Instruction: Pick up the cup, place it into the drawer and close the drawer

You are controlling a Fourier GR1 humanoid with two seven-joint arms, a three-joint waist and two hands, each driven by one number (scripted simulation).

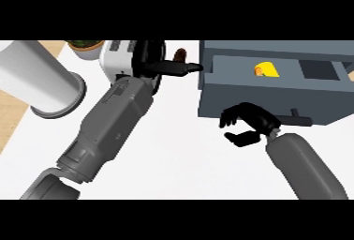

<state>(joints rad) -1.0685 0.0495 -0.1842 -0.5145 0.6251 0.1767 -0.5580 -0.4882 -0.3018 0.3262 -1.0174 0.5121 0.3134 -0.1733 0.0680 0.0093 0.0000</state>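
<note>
Far to the left of my left hand, a large white cylinder (43, 77) lies tilted across the counter's (173, 159) left edge. Beside it, up at the top edge, stands a small potted plant (84, 47). My left forearm (114, 126) runs diagonally up from the lower left. My left hand (160, 65) sits over a white appliance (116, 60); its fingers are extended toward the right, with the tips touching the left wall of the grey drawer unit (269, 75), and they hold nothing that I can see. A small brown object (181, 54) shows just above those fingers; I cannot identify it. To the right, the drawer is open. The yellow cup (266, 69) lies inside its left compartment, above my right hand. A dark square recess is just right of the cup. My right hand (249, 123) is at the drawer's front face, fingers curled and empty, left of a small front handle (297, 115).
</note>
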